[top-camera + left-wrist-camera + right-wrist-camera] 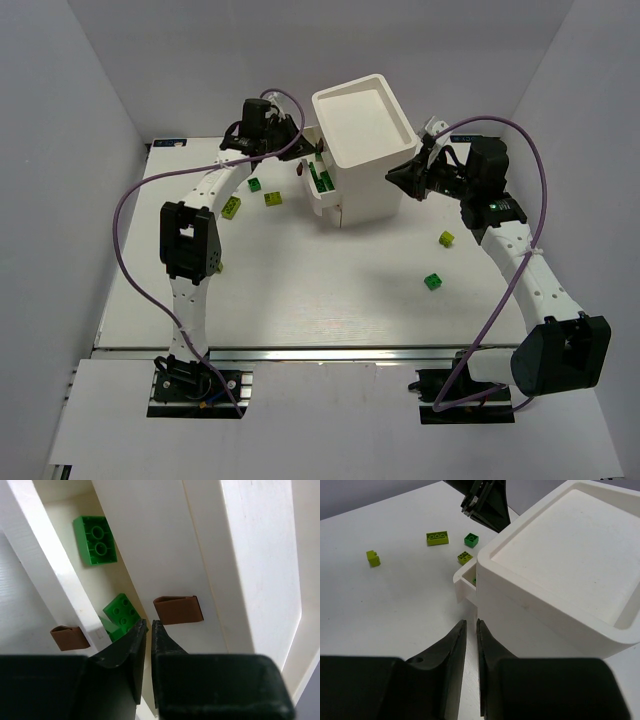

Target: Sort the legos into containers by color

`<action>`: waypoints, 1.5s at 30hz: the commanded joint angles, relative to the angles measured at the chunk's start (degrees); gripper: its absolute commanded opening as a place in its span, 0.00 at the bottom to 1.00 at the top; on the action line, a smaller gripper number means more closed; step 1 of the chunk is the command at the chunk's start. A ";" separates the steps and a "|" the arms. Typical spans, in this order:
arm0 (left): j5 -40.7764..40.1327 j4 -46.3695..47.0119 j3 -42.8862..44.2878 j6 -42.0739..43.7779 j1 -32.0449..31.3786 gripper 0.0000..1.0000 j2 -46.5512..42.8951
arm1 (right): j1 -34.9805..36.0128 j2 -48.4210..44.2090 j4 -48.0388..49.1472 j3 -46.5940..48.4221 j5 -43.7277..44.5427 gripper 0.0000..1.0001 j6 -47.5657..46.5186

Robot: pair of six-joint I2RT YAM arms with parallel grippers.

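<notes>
left gripper [148, 624], bottom centre, closed and empty over green bricks [96, 540] in an open drawer [57, 510]; right gripper [471, 623] closed, empty, beside the cabinet [560, 580].

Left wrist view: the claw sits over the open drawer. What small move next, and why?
Probably lift the left claw away from the drawer: it is shut and empty, at least three green legos lie inside, and a dark green lego waits on the table nearby.

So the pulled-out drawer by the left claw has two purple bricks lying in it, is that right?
Not quite. The pulled-out drawer by the left claw holds at least three bricks, and they are all green, not purple. The left wrist view shows it.
</notes>
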 commanded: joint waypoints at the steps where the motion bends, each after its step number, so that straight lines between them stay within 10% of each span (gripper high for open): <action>1: 3.61 2.42 -0.76 1.02 0.12 0.20 -3.51 | -0.17 -0.45 1.48 -0.14 -1.12 0.20 0.08; 15: -0.34 -2.24 -1.02 4.19 -0.41 0.22 -3.41 | -0.43 -1.25 -0.01 -0.41 1.07 0.21 -2.10; 26: -4.03 3.30 -16.48 4.19 0.82 0.51 -18.78 | -1.40 -7.13 -16.60 -6.64 4.86 0.40 -18.09; 31: -5.17 6.81 -27.22 3.22 1.35 0.21 -28.01 | -2.02 -5.47 -28.20 -8.58 6.88 0.40 -28.13; 36: -8.07 6.03 -39.86 2.96 2.66 0.04 -35.22 | -2.37 -1.08 -40.16 -10.51 8.10 0.71 -42.76; 45: -11.85 3.74 -54.45 2.43 4.51 0.58 -46.55 | -5.09 1.65 -50.71 -17.37 13.47 0.89 -81.27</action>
